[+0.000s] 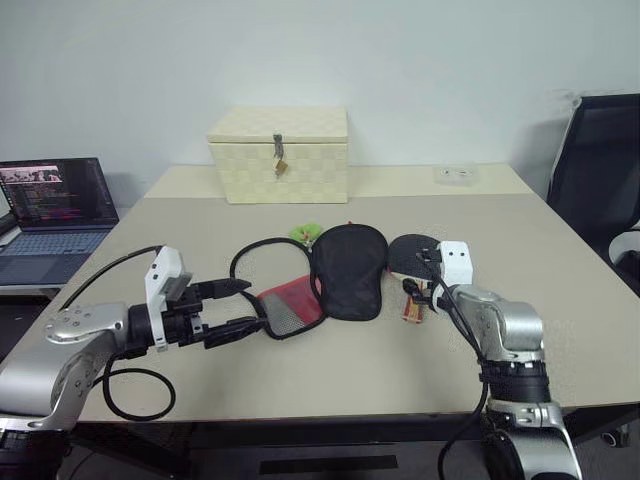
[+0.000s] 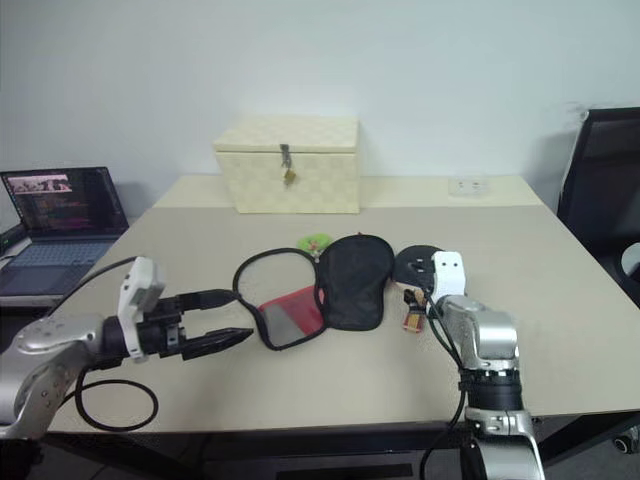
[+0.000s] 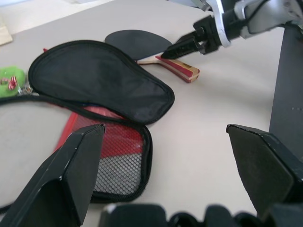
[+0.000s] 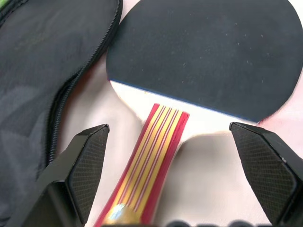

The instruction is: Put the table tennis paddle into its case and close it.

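Between my right gripper's (image 4: pixel 168 177) wide-open, empty fingers lies the table tennis paddle (image 4: pixel 203 56), handle toward me, blade ahead; case (image 1: pixel 335 275) beside it, nearer my left.

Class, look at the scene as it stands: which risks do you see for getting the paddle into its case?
1. The right hand is open astride the handle of the paddle, which lies flat on the table. A shallow pinch may slip off.
2. The case lies open with its black flap folded over beside the paddle. The blade may catch on the zip edge.
3. The left hand is open near the case's red mesh side without holding it, so the case may slide when pushed.
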Robot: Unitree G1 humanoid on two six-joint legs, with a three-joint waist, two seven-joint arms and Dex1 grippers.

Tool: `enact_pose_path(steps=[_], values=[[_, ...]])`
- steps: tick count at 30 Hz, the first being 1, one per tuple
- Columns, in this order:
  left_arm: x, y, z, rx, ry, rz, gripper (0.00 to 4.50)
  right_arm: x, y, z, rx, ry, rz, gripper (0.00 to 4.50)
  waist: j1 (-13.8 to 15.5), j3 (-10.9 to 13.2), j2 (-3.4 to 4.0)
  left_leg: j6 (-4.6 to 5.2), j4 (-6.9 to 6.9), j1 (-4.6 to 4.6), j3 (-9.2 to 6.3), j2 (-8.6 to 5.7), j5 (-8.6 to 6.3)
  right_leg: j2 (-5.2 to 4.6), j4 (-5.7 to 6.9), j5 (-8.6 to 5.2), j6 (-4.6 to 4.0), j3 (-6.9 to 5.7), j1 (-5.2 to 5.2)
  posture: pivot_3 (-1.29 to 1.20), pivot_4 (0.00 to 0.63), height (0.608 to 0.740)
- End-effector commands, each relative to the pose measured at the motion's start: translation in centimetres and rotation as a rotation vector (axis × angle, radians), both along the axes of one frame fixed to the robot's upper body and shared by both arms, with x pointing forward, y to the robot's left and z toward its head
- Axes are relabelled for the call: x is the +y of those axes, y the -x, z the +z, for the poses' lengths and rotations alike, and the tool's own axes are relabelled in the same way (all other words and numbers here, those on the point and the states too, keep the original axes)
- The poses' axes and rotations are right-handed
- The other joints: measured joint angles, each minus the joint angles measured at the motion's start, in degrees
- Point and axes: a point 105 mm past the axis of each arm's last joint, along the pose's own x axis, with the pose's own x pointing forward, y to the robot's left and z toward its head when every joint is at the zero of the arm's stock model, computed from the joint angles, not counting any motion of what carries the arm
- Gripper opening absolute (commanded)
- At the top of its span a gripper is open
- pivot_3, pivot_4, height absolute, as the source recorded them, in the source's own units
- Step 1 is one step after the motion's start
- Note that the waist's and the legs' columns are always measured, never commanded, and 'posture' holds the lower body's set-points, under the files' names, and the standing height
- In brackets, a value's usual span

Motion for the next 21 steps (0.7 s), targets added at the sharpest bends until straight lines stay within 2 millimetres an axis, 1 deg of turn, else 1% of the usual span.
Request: enact_pose_path(steps=[1, 5, 8, 15, 16, 17, 18, 19, 21], values=[[-0.2, -0.4, 0.8, -0.042, -0.004, -0.024, 4.50, 0.7, 0.4, -0.2, -0.010, -0.014, -0.035, 4.48, 0.03, -0.01, -0.01, 0.00, 0.00, 0.00, -0.01, 0.00, 0.00, 0.01, 0.00, 0.00, 0.00, -0.01, 0.00, 0.00, 0.150, 0.740], [-0.3, -0.6, 0.8, -0.045, -0.006, -0.032, 4.50, 1.3, 0.1, -1.4, 0.015, 0.000, -0.041, 4.48, -0.01, 0.00, 0.00, 0.00, -0.02, -0.01, 0.05, 0.01, 0.00, 0.02, -0.01, 0.00, 0.00, 0.03, -0.03, 0.00, 0.150, 0.740], [-0.1, -0.5, 0.8, -0.047, -0.008, -0.029, 4.50, 1.0, -0.2, -2.0, 0.023, 0.020, -0.053, 4.48, -0.01, -0.01, -0.01, 0.00, -0.01, -0.01, 0.04, 0.01, 0.00, 0.02, -0.01, 0.00, 0.00, 0.02, -0.03, 0.00, 0.150, 0.740], [0.2, -0.3, 0.6, -0.045, -0.012, -0.018, 4.50, 0.5, -1.1, -2.5, 0.014, 0.059, -0.077, 4.48, 0.00, -0.03, -0.06, 0.00, 0.10, 0.04, 0.04, 0.02, 0.00, 0.03, 0.00, 0.00, 0.01, -0.01, 0.07, 0.00, 0.150, 0.740], [0.2, -0.3, 0.6, -0.046, -0.013, -0.016, 4.50, 0.2, -1.3, -2.7, 0.021, 0.060, -0.092, 4.20, 0.00, -0.04, -0.07, 0.00, 0.11, 0.04, 0.04, 0.02, 0.00, 0.03, 0.00, 0.01, 0.01, -0.01, 0.08, 0.00, 0.150, 0.740], [0.2, -0.3, 0.6, -0.047, -0.012, -0.014, 4.50, -0.2, -1.4, -2.9, 0.030, 0.052, -0.121, 4.12, 0.01, -0.05, -0.07, 0.00, 0.12, 0.04, 0.04, 0.02, 0.00, 0.03, 0.00, 0.01, 0.01, -0.01, 0.09, 0.00, 0.150, 0.740], [0.2, -0.3, 0.6, -0.048, -0.012, -0.012, 4.50, -0.6, -1.4, -3.0, 0.032, 0.054, -0.142, 3.92, 0.00, -0.05, -0.08, 0.00, 0.12, 0.05, 0.04, 0.02, 0.00, 0.03, 0.00, 0.01, 0.01, 0.00, 0.10, 0.00, 0.150, 0.740], [0.3, -0.3, 0.6, -0.050, -0.012, -0.009, 4.50, -0.9, -1.5, -3.0, 0.038, 0.042, -0.164, 3.62, 0.00, -0.06, -0.08, 0.00, 0.13, 0.07, 0.03, 0.02, 0.00, 0.03, 0.00, 0.01, 0.01, 0.01, 0.10, 0.00, 0.150, 0.740], [0.3, -0.3, 0.6, -0.051, -0.011, -0.007, 4.50, -1.3, -1.6, -3.0, 0.037, 0.045, -0.180, 3.55, 0.02, -0.06, -0.08, 0.00, 0.13, 0.07, 0.02, 0.02, 0.00, 0.03, 0.00, 0.01, 0.01, 0.00, 0.11, 0.00, 0.150, 0.740]])
